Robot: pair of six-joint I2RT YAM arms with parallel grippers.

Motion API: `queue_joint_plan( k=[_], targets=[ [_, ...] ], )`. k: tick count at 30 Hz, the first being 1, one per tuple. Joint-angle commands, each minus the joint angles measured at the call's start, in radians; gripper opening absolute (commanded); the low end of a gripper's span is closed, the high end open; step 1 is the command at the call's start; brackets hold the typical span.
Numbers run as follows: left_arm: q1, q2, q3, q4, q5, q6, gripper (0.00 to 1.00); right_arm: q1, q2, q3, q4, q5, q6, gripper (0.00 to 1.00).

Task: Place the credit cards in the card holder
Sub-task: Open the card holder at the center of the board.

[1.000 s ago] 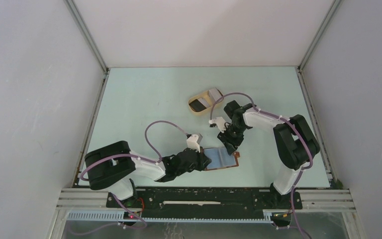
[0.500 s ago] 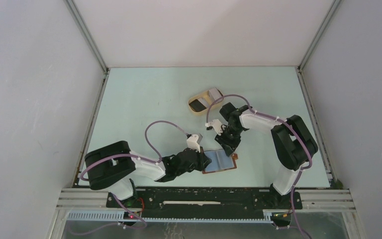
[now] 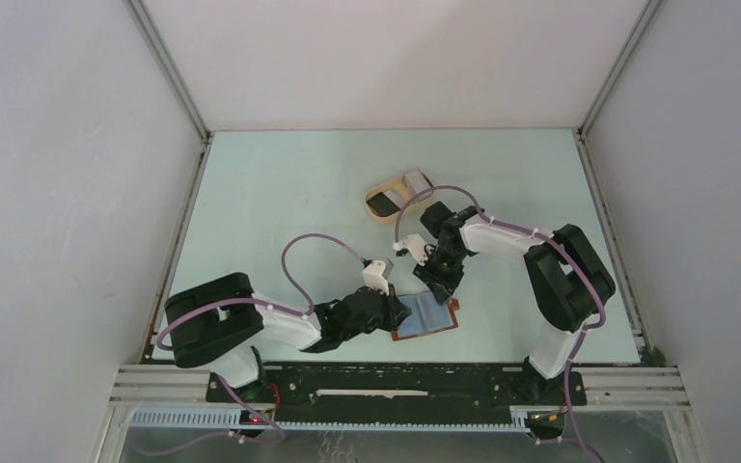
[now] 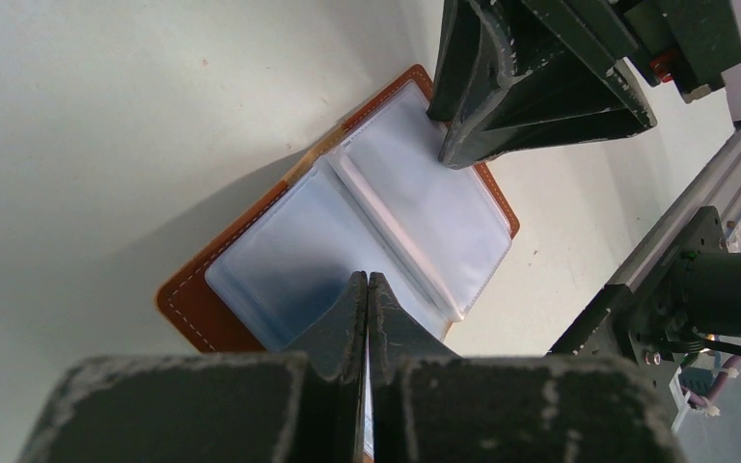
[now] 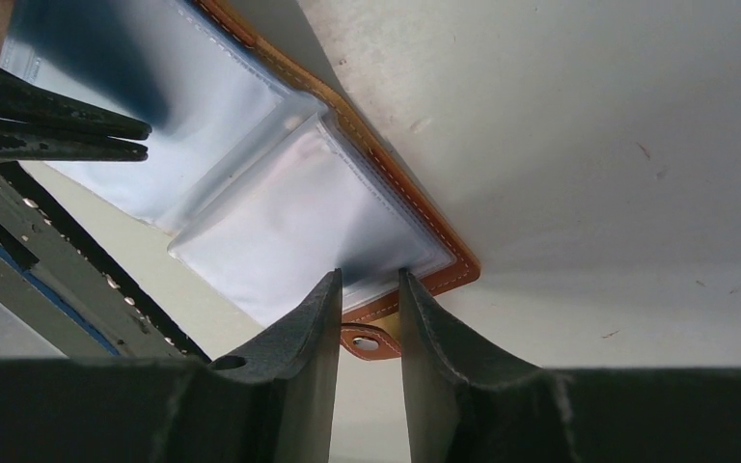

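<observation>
Open card holder (image 3: 429, 316), no card loaded yet.
The left gripper (image 4: 368, 289) is pressed together, the right gripper (image 5: 368, 289) slightly parted, both at the holder; credit cards (image 3: 391, 201) lie in the tray (image 3: 373, 215) above.

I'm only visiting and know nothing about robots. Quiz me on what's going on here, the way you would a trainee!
1. True or false: the card holder is folded shut.
2. Where are the black and grey credit cards? A: in the beige tray. B: inside the card holder. C: stacked on the card holder.
3. Of the left gripper and the right gripper, which has its fingers pressed together?

Key: 1 false, it lies open; 2 A; 3 left.
</observation>
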Motion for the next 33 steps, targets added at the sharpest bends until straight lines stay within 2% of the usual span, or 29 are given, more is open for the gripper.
queue_joint_plan(
  k=[1,12,20,27,33],
  targets=[
    [0.006,0.005,0.021,0.037,-0.012,0.016,0.01,0.016,-0.023,-0.002,0.021,0.006,-0.001,0.35],
    [0.007,0.004,0.017,0.042,-0.008,0.014,0.00,-0.023,-0.086,-0.003,0.008,-0.081,-0.004,0.41],
    [0.007,0.002,0.011,0.051,-0.009,0.013,0.00,-0.024,-0.010,-0.004,0.015,-0.030,0.026,0.41],
    [0.007,0.004,0.010,0.056,-0.005,0.015,0.00,-0.006,0.032,-0.001,0.014,-0.055,0.033,0.41],
    [0.007,0.005,0.006,0.062,-0.005,0.014,0.00,0.019,0.044,0.008,0.014,-0.066,0.039,0.37]
  ],
)
